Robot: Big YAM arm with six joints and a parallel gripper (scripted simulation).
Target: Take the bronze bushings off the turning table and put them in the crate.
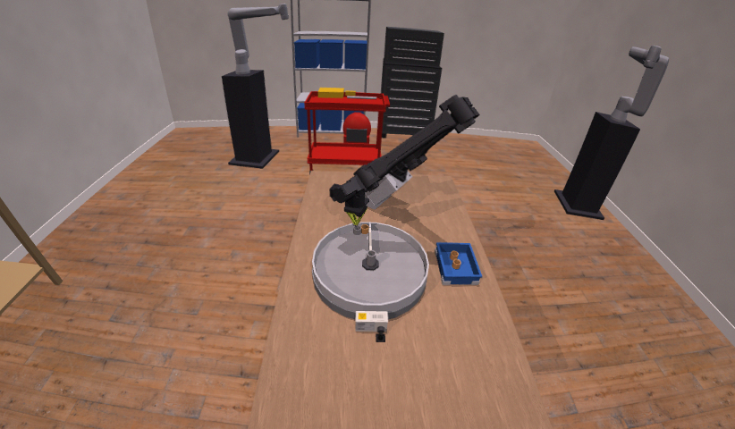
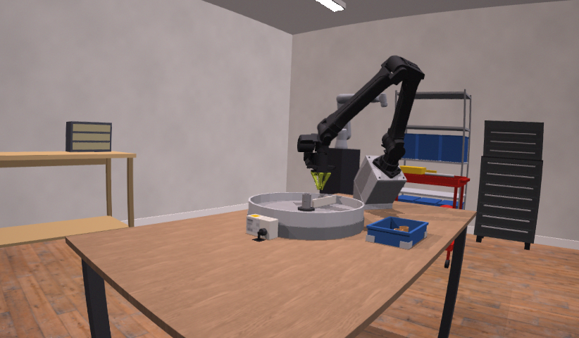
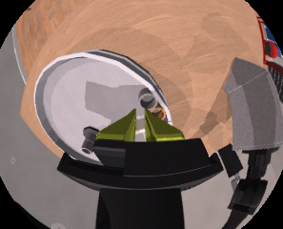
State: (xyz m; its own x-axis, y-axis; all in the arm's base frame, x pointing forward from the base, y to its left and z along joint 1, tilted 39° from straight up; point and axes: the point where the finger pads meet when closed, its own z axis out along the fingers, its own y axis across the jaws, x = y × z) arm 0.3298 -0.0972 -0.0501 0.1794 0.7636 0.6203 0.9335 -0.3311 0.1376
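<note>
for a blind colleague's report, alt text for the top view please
A black robot arm holds its nearly closed fingers above a grey turning table, near one steel and one bronze bushing by its far rim. Two more bronze bushings sit in a blue crate to the right.

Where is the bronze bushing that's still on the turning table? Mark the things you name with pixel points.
In the top view, the bushing (image 1: 365, 229) (image 3: 158, 114) sits at the turning table's (image 1: 368, 302) (image 3: 37, 102) far rim, between the steel bushing (image 1: 357, 231) (image 3: 147, 98) and the pale bar (image 1: 369, 239).
</note>
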